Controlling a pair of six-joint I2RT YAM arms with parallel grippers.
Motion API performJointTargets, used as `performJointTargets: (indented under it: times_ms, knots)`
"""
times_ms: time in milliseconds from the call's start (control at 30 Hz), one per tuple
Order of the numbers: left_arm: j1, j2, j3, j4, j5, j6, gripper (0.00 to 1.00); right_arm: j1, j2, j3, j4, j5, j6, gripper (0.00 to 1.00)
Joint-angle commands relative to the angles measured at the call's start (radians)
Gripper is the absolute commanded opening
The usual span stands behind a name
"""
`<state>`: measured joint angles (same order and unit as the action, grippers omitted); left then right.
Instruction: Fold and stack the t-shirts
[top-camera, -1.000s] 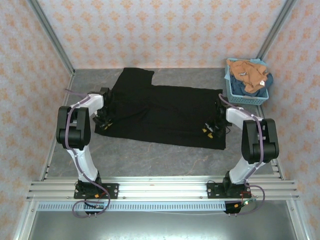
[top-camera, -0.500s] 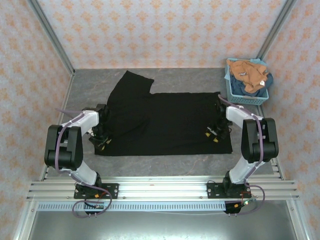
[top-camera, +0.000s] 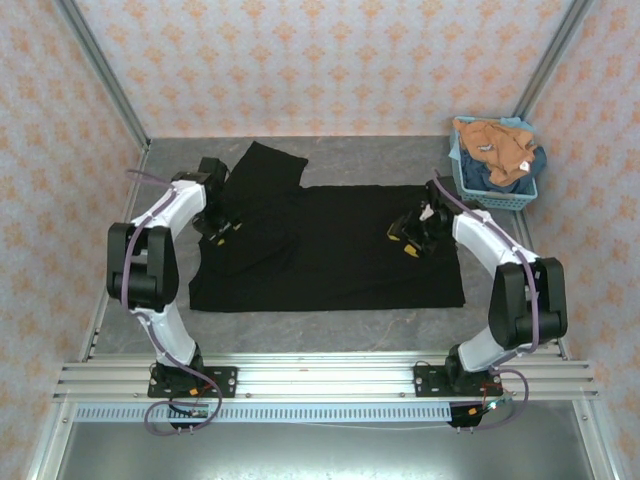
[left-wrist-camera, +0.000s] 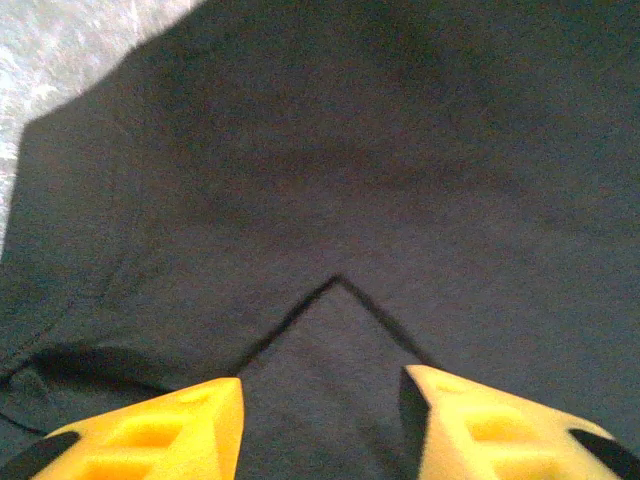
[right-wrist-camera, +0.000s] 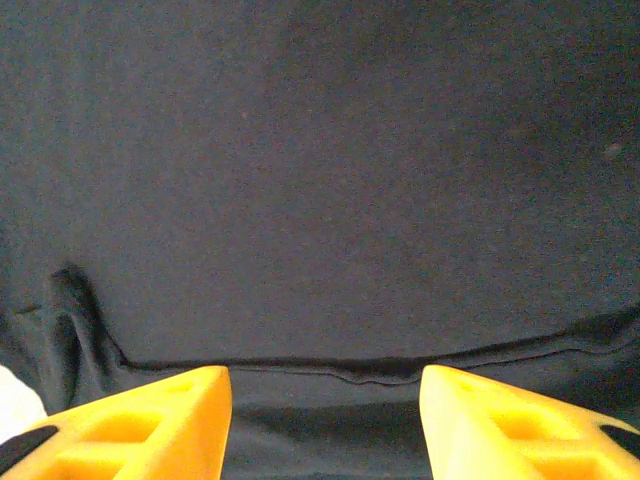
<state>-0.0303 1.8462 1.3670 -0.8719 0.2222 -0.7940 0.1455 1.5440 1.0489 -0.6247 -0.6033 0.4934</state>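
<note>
Black cloth took up the middle of the worktop (top-camera: 330, 335). The large black t-shirt (top-camera: 330, 255) lay spread almost flat, one sleeve (top-camera: 265, 160) reaching toward 11 o'clock and its near hem running straight along the 6 o'clock side.

The left gripper (top-camera: 222, 232) hung over the shirt's 9 o'clock end and the right gripper (top-camera: 405, 240) over its 3 o'clock end. Each had its yellow jaws parted, with nothing pinched between them and the fabric lying loose underneath. The left wrist camera showed a turned-over layer ending in a pointed corner just ahead of the left gripper (left-wrist-camera: 320, 385). The right wrist camera showed a long edge line crossing just ahead of the right gripper (right-wrist-camera: 325, 375), with a small pucker at its 9 o'clock end.

The garment looked light, limp and far from fragile. It would probably sag from any single hold and drag along the surface rather than lift cleanly. The best holds seemed to be low pinches on an edge or corner, matched at both ends so the fold stayed straight.

At 2 o'clock, the orange-tan t-shirt (top-camera: 497, 145) lay crumpled on the dark blue t-shirt (top-camera: 483, 176) in the basket (top-camera: 495, 198).
</note>
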Motion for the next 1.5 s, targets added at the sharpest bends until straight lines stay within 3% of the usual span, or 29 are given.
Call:
performJointTargets:
  times_ms: [0,133,533,1000,1333,1467]
  knots:
    - [-0.006,0.057,0.046,0.007,0.036,0.105,0.44,0.016,0.019,0.028,0.031,-0.022,0.015,0.53]
    - [-0.017,0.099,0.045,0.050,0.056,0.130,0.38,0.016,0.030,0.024,0.042,-0.029,0.029,0.53]
    - [-0.035,0.136,0.038,0.022,-0.038,0.159,0.27,0.016,0.051,0.031,0.051,-0.031,0.039,0.52]
    - [-0.055,0.150,0.046,0.008,-0.073,0.169,0.01,0.016,0.051,0.028,0.046,-0.029,0.035,0.51]
    - [-0.070,-0.015,0.033,-0.004,-0.147,0.172,0.00,0.017,0.036,0.013,0.050,-0.029,0.034,0.51]
    - [-0.064,-0.031,-0.003,0.022,-0.111,0.206,0.02,0.017,0.037,0.006,0.054,-0.034,0.036,0.51]
